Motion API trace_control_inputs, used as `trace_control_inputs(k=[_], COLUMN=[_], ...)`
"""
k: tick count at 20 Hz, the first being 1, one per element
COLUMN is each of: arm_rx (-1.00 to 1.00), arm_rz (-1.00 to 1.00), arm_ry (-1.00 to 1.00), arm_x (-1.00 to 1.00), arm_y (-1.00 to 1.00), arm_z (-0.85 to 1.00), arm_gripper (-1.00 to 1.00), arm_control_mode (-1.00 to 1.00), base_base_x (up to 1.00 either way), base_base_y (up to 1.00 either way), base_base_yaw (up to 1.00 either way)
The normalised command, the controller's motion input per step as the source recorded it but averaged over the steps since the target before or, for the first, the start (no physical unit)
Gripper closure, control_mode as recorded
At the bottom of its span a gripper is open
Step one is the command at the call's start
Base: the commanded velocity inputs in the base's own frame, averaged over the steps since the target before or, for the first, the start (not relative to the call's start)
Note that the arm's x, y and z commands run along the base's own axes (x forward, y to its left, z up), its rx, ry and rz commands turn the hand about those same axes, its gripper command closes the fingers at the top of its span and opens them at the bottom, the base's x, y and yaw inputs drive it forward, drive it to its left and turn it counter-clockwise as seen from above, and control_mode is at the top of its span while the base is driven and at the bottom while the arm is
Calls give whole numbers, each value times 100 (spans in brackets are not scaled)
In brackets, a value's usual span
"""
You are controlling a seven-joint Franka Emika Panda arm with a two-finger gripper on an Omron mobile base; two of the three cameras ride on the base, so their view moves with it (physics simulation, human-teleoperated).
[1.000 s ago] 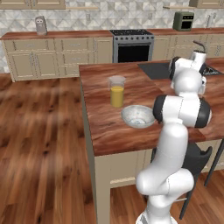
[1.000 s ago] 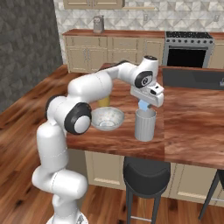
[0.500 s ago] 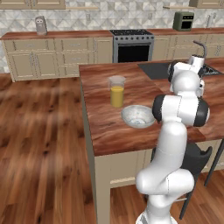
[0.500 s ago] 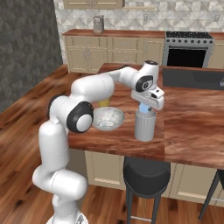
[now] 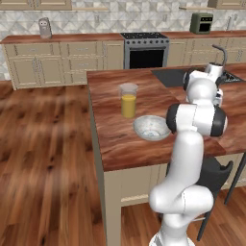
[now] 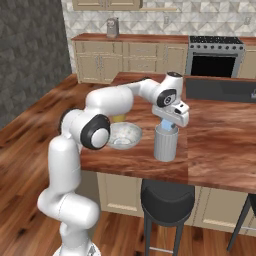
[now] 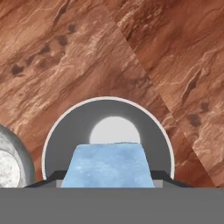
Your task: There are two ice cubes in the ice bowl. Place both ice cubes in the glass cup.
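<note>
Two-finger gripper point(image 6: 169, 125) pinching pale blue translucent ice cube point(image 7: 108, 166) over short greyish glass cup point(image 6: 165, 144); off-centre release could clip rim.

Bright even rendered light, faint soft shadows, no glare, slightly blurred, low-resolution textures

A glossy white arm of rounded tubular segments point(image 6: 107, 100) rises from a bulbous white base point(image 5: 182, 199). Dark grey round caps mark its joints point(image 6: 95, 132). The boxy white hand point(image 6: 174, 114) seems to carry dark trim, too small to confirm.
</note>
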Motion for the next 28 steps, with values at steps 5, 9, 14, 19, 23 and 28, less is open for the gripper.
trace_control_inputs(k=[5, 9, 14, 19, 23, 28], arm_rx=[0, 0, 0, 0, 0, 0], arm_rz=[0, 1, 0, 0, 0, 0], arm_ry=[0, 0, 0, 0, -1, -3], arm_x=[18, 9, 18, 20, 9, 0], arm_y=[-4, 0, -3, -3, -17, -1], arm_z=[-20, -14, -10, -8, 1, 37], arm_gripper=[100, 100, 100, -100, -100, -100], arm_control_mode=[-100, -100, -100, -100, -100, -100], base_base_x=[0, 0, 0, 0, 0, 0], base_base_y=[0, 0, 0, 0, 0, 0], base_base_yaw=[0, 0, 0, 0, 0, 0])
